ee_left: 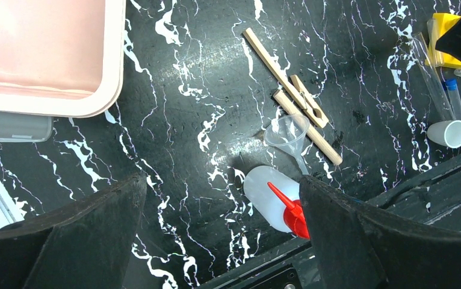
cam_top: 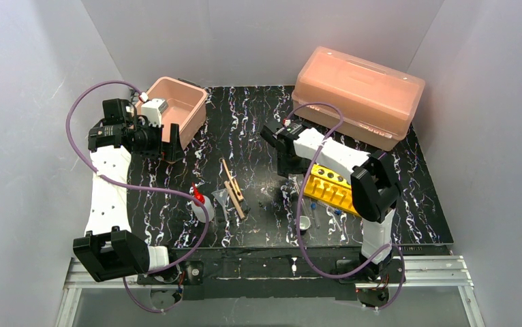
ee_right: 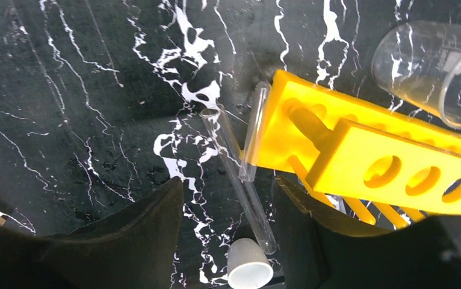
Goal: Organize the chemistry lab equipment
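Partly open, the right gripper (ee_right: 227,180) is hovering over loose clear tubes (ee_right: 234,174) lying against the yellow rack (ee_right: 396,156) toward the counter's near edge; closing off-centre could be sending glass rolling. Left gripper (ee_left: 221,179) is hanging open by the far-left corner.

A robotics lab test cell: plain white panels (cam_top: 258,34) are closing in a black marbled tabletop (cam_top: 244,116) at nine, twelve and three o'clock; robot arms (cam_top: 105,197) are standing on an aluminium rail (cam_top: 435,269) at six o'clock; a yellow holed rack (cam_top: 326,187) and wooden clamps (cam_top: 233,185), chemistry gear, are lying on the tabletop.
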Available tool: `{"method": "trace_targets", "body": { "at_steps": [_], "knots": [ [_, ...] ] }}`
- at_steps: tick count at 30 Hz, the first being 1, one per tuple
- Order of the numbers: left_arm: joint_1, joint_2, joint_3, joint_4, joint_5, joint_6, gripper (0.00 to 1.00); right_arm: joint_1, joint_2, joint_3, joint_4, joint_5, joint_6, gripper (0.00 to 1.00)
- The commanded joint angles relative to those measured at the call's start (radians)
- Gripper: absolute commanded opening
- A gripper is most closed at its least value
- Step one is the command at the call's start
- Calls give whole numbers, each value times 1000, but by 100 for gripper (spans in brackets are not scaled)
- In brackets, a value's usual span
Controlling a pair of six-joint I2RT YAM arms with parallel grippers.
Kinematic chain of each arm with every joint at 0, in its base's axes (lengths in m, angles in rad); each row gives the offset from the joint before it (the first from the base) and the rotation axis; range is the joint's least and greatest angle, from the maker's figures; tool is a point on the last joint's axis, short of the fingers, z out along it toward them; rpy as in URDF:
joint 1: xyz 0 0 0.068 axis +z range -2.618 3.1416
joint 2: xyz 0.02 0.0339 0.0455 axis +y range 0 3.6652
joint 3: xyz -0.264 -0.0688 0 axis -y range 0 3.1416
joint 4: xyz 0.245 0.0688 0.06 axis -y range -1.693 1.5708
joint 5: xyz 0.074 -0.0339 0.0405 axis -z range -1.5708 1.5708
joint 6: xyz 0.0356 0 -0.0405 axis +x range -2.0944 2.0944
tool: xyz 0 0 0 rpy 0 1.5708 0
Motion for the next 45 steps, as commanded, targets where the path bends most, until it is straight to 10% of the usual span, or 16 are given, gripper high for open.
{"method": "trace_targets", "body": {
  "at_steps": [1,29,45],
  "knots": [
    [7,2,-2,-26,5,7,98,1,23,3,67,-22,-89,62],
    [7,3,4,-32,-13,4,98,-23,117,-154,263,-192,-198,34],
    [8,16,8,-35,59,-31,98,-4,189,130,198,-127,-270,15]
  ]
}}
